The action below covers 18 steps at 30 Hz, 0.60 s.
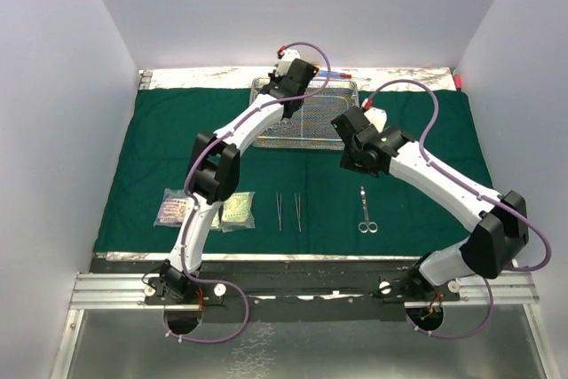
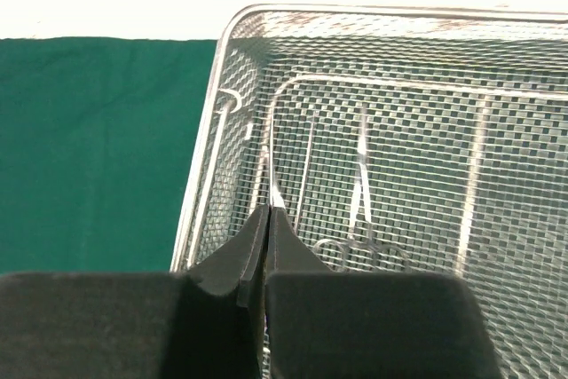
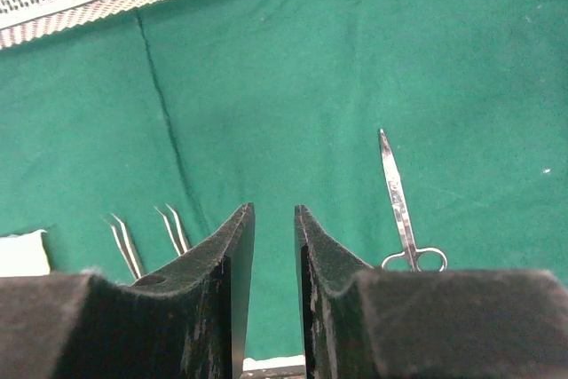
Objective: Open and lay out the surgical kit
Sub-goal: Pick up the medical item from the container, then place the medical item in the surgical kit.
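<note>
Nearest the bases, the laying-out is well along: the clear packets (image 1: 237, 210) sit in a row on the green cloth (image 1: 142, 148) at the near left. Just to their right is a pair of slim forceps (image 3: 124, 246), side by side. Further right a scissor-like clamp (image 3: 399, 206) lies alone, tip pointing away.

Over the middle of the cloth hangs the right gripper (image 3: 273, 212). Its fingers are set to a narrow gap with nothing between them, and the cloth shows straight through.

Now to the far side, where the action is. The left gripper (image 2: 268, 215) is up above the wire-mesh tray (image 2: 209, 148) near its left wall. The fingers are pressed tight together, with a slim steel instrument (image 2: 273, 191) running out from their tips. It looks pinched, though the hold is thin. This reads as the pick-from-tray step.

In the tray, a ring-handled clamp (image 2: 359, 193) lies on the mesh floor just to the right.

The next move calls for a carry to a bare stretch of cloth in the near row. A slip off those tips is the risk.
</note>
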Available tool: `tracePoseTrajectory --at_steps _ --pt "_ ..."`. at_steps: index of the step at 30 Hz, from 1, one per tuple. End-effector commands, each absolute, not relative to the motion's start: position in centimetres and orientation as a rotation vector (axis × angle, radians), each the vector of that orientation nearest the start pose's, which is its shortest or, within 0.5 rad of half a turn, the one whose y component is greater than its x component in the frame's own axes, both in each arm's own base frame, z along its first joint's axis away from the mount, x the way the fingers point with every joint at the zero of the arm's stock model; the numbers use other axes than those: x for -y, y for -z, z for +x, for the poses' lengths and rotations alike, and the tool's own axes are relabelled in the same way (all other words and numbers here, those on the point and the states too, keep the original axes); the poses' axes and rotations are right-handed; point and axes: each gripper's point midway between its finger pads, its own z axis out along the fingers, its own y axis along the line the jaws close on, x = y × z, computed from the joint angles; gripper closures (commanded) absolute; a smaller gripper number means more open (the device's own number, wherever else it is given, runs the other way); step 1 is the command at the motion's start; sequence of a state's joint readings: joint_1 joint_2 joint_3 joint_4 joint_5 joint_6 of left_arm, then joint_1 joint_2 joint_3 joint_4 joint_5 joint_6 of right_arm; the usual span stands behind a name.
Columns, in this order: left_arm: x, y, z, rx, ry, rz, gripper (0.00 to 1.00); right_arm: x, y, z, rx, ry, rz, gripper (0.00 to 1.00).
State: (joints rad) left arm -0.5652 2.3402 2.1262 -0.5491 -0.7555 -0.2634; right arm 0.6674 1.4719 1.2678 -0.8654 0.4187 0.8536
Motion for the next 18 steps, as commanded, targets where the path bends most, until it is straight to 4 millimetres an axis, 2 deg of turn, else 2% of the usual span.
tracePoseTrajectory --at_steps 1,5,11,14,18 --pt "25.2 -18.6 53.8 -2.131 -0.076 0.037 1.0 -17.5 -18.6 29.7 -2.374 -0.148 0.444 0.71" --pt "28.9 -21.6 51.8 -2.14 0.219 0.173 1.0 -19.4 -22.7 30.4 -2.26 -0.36 0.419 0.65" --pt "33.5 -27.8 47.4 -2.076 0.691 0.353 1.0 -21.9 -28.9 30.6 -2.039 -0.704 0.395 0.56" --pt "34.5 -31.3 45.3 -2.012 0.836 0.404 1.0 -22.3 -31.2 30.2 -1.937 -0.828 0.417 0.53" --pt "35.0 -35.1 43.4 -1.962 0.999 0.397 1.0 -22.0 -33.8 29.5 -1.801 -0.948 0.444 0.46"
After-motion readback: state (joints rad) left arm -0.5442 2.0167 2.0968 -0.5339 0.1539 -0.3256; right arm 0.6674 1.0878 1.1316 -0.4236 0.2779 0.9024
